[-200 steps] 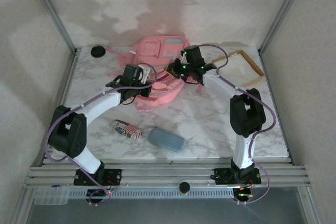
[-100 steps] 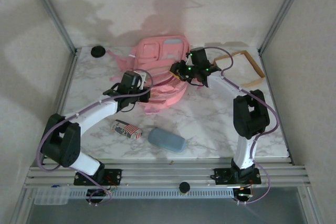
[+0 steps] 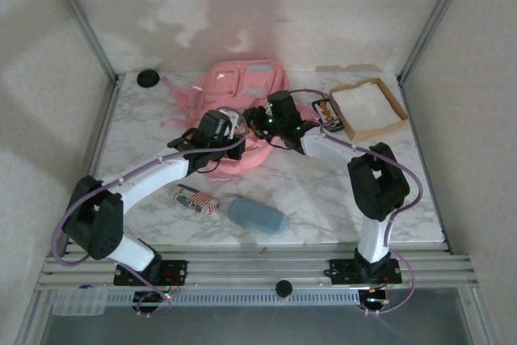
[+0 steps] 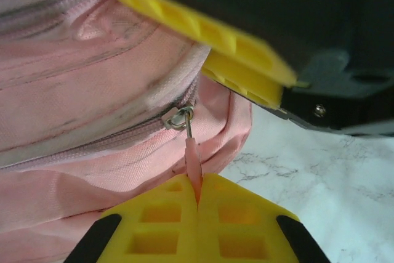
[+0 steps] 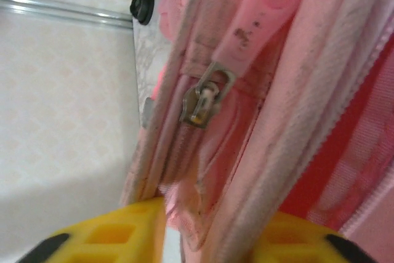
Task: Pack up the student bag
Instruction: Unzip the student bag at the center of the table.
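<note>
Right jaws swung left (grip unclear); left jaws pinch one zip pull (image 4: 192,165).

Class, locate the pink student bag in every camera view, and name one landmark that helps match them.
Top external: student bag at the far middle of the marble table.
Left wrist: student bag across the left half, zip running through it.
Right wrist: student bag at centre and right, zip slider near the middle.
Shared landmark: the marble table, lower right in the left wrist view.
</note>
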